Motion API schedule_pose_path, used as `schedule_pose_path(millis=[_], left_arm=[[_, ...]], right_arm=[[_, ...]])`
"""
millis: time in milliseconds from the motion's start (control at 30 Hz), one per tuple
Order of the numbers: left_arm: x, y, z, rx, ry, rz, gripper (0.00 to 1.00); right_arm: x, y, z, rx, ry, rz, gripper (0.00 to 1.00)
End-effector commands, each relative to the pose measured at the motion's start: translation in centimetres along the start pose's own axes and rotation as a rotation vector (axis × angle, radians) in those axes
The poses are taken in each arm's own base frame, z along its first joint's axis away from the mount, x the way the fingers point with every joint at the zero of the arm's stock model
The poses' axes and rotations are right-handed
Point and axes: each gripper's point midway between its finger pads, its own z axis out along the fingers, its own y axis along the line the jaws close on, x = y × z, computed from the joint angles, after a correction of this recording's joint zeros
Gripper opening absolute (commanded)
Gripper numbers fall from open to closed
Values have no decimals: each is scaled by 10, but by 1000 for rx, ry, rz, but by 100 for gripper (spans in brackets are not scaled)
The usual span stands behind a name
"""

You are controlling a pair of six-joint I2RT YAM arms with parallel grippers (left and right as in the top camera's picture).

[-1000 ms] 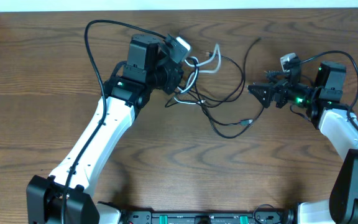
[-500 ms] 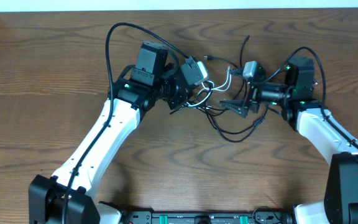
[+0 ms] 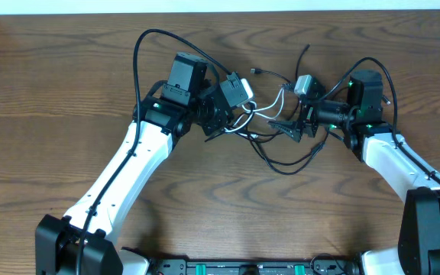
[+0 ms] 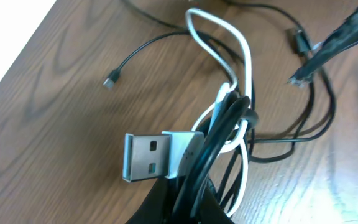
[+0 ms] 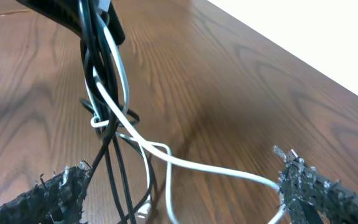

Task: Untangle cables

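Observation:
The cables (image 3: 264, 122) lie tangled on the table between my two arms: black cords and a white one. My left gripper (image 3: 218, 127) is shut on a bunch of them. In the left wrist view its fingers (image 4: 188, 202) pinch the black cords (image 4: 219, 134) and the white cable (image 4: 246, 62), with a white USB plug (image 4: 157, 155) beside them. My right gripper (image 3: 287, 127) stands open at the tangle's right side. In the right wrist view (image 5: 185, 193) the white cable (image 5: 210, 168) runs between its fingers, and black cords (image 5: 107, 155) hang close to the left finger (image 5: 61, 193).
A black cord loops toward the table's front (image 3: 289, 165), and another runs to the back (image 3: 304, 53). A loose black plug end (image 4: 109, 81) lies on the wood. The thick black arm wires (image 3: 140, 53) arch above the left arm. The table's back edge (image 3: 220, 11) is close behind.
Over the last second the left gripper carried its bunch of cables toward the table's front. The right gripper swung left up to the tangle and has stayed open.

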Motion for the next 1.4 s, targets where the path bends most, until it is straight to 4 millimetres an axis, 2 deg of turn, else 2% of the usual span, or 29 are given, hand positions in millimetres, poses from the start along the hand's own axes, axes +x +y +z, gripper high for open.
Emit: schedule_pose_path(millis=[0, 167, 333, 533, 667, 733, 800, 833, 900, 1033, 1200, 1367], left_arm=[[0, 8, -3, -45, 24, 3, 8], [14, 17, -4, -106, 96, 0, 8], [24, 13, -5, -93, 141, 7, 8], [-4, -24, 0, 89, -3, 90, 8], [-21, -41, 4, 127, -51, 168, 8], [-28, -43, 5, 122, -70, 186, 8], [-31, -40, 5, 112, -82, 191, 8], [-32, -39, 5, 107, -87, 194, 8], [-33, -35, 5, 90, -91, 195, 8], [-26, -22, 6, 24, -44, 184, 8], [-1, 17, 2, -189, 110, 71, 8], [6, 28, -2, -261, 148, 16, 8]], right_arm=[[-1, -2, 0, 13, 5, -18, 97], [-1, -2, 0, 12, 5, -18, 97], [-2, -2, 0, 10, 4, -18, 97], [-7, 18, 15, -56, -3, -51, 99], [-8, 30, 26, -81, 7, -92, 99], [-7, 31, 30, -74, 23, -92, 90], [-3, 30, 30, -60, 41, -83, 74], [-1, 29, 30, -54, 49, -78, 45], [5, 25, 29, -31, 77, -61, 1], [14, 27, 28, -28, 113, -22, 1], [16, 28, 28, -32, 119, -13, 1], [16, 28, 28, -32, 120, -13, 1]])
